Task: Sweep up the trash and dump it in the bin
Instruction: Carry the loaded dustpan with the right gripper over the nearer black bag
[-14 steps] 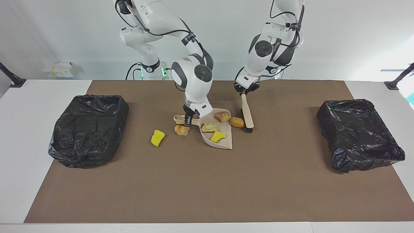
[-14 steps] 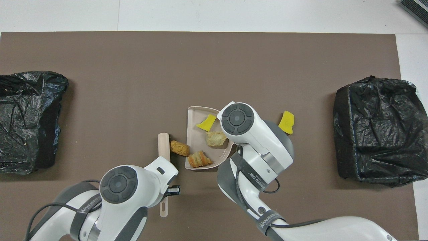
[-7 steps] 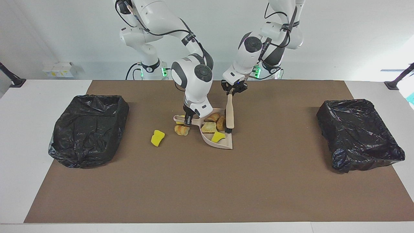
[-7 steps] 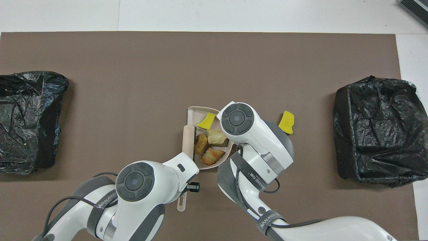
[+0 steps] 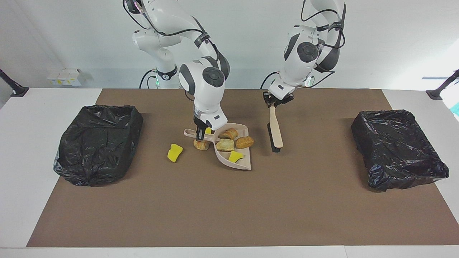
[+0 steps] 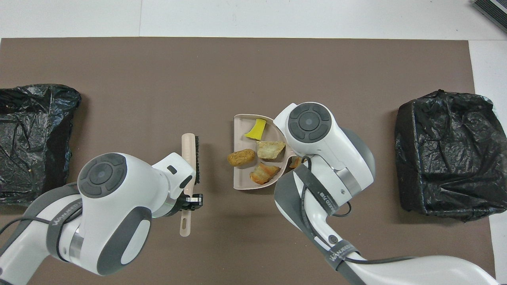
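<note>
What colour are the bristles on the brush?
Black, under a beige back. The brush bristles show best in the overhead view.

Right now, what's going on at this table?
The right gripper holds the dustpan by its handle, four pieces of trash in it. The left gripper holds the brush beside the pan. A yellow chunk and a bread lump lie on the mat, unswept. Neither bin has been used.

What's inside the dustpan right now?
The dustpan holds four pieces: one yellow sponge chunk and three bread lumps. The right arm covers its handle end from above, so anything there is hidden.
</note>
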`<act>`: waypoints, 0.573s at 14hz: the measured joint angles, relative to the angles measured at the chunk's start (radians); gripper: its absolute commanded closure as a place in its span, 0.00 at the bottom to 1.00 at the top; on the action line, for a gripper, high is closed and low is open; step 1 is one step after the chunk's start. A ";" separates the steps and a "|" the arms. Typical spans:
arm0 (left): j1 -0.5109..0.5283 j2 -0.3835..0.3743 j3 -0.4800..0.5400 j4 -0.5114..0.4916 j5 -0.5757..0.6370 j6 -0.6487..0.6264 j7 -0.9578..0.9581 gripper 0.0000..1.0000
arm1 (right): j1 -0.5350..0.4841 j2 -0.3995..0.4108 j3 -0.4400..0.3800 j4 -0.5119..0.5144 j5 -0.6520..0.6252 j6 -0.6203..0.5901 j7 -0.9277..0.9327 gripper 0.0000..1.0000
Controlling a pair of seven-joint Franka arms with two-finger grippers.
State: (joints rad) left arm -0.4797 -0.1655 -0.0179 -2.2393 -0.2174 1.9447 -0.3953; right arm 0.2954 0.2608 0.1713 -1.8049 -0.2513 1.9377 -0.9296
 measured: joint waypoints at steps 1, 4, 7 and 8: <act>0.012 -0.013 0.001 0.006 0.008 -0.030 0.000 1.00 | -0.016 -0.012 0.000 0.004 0.012 -0.008 -0.028 1.00; 0.017 -0.043 -0.007 0.005 0.015 -0.077 -0.037 1.00 | -0.073 -0.048 -0.001 0.026 0.045 -0.052 -0.127 1.00; -0.033 -0.051 -0.040 -0.007 0.015 -0.064 -0.136 1.00 | -0.144 -0.065 -0.003 0.103 0.080 -0.143 -0.263 1.00; -0.073 -0.049 -0.045 -0.018 0.015 -0.036 -0.174 1.00 | -0.174 -0.067 -0.004 0.127 0.088 -0.170 -0.304 1.00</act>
State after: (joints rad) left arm -0.5528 -0.2140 -0.0625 -2.2573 -0.2019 1.9085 -0.5698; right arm 0.1210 0.1936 0.1673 -1.6776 -0.1629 1.7680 -1.2336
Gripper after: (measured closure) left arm 0.740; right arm 0.674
